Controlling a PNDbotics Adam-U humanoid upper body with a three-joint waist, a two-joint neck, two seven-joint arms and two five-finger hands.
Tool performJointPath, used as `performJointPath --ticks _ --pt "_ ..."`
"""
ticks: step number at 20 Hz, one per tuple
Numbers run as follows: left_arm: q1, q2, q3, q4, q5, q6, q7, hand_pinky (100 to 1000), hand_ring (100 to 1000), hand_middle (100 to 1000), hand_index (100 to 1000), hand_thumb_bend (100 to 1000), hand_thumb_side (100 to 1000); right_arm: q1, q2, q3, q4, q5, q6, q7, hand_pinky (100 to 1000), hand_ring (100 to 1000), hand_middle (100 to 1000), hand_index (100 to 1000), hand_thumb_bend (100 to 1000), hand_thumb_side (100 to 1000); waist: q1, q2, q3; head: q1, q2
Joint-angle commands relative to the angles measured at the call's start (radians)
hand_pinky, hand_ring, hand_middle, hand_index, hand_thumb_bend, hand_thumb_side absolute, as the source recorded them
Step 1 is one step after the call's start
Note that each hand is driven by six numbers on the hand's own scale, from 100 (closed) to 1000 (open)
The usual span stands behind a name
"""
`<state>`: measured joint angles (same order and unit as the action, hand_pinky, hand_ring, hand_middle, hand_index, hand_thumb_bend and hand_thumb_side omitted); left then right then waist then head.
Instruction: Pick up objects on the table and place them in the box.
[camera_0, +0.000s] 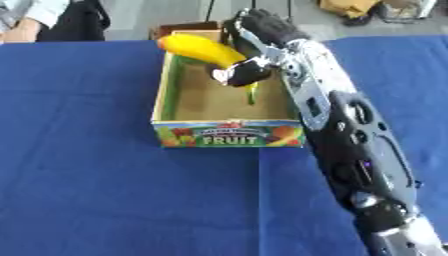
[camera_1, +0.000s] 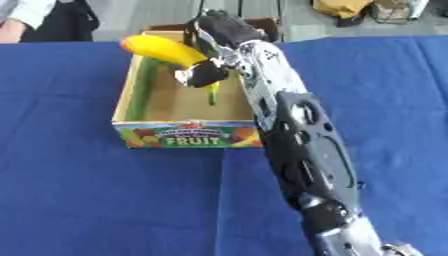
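Blue cloth table (camera_0: 105, 190) fills the view, a soft, matte spread with a faint crease running down its middle. Across it from the lower right stretches the right arm (camera_0: 350, 145), a long run of glossy black shell panels and silver joints, reaching up to the far side. Sitting on the cloth is the box (camera_0: 229, 136), an open cardboard tray, rectangular, plain brown inside with a green lining on its left wall, and a printed front panel reading FRUIT among bright pictures of fruit. Over the far end of that box hangs the right hand (camera_0: 254, 37), black and knuckled, fingers curled round the banana (camera_0: 199, 48) and clamped on it. The banana is smooth, curved and bright yellow, its rounded end poking out to the left above the box's far left corner, its thin greenish stem (camera_0: 252, 92) pointing down into the box's inside. It is held above the brown floor, not lying on it. The left hand shows in neither view.
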<state>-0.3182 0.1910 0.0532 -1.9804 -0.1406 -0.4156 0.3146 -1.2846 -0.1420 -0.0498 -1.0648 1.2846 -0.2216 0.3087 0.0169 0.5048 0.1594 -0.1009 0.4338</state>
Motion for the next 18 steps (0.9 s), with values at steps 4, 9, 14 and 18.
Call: performJointPath --ticks 4,9,14,18 --pt "-0.007 0.004 0.0 -0.02 0.002 0.0 -0.004 710 742 787 918 100 929 -0.013 0.008 -0.014 0.014 0.046 0.001 -0.014 650 780 384 534 288 488 -0.006 -0.203 0.004 -0.003 -0.01" --pt "-0.007 0.004 0.001 -0.02 0.003 0.001 -0.003 710 742 788 918 100 930 -0.011 0.006 -0.012 0.019 0.062 -0.008 0.01 684 822 500 686 369 480 -0.007 -0.202 0.001 -0.003 -0.01" --pt "-0.006 0.003 0.0 -0.02 0.002 0.002 -0.004 710 741 787 918 100 929 -0.007 0.007 -0.012 0.011 0.09 -0.013 0.041 711 865 598 777 417 454 -0.006 -0.202 -0.001 -0.003 -0.011" --pt "-0.005 0.002 0.0 -0.02 0.002 0.003 -0.005 710 741 787 918 100 926 -0.005 0.01 -0.015 0.005 0.102 -0.018 0.051 712 866 596 771 409 445 -0.004 -0.202 -0.003 -0.004 -0.013"
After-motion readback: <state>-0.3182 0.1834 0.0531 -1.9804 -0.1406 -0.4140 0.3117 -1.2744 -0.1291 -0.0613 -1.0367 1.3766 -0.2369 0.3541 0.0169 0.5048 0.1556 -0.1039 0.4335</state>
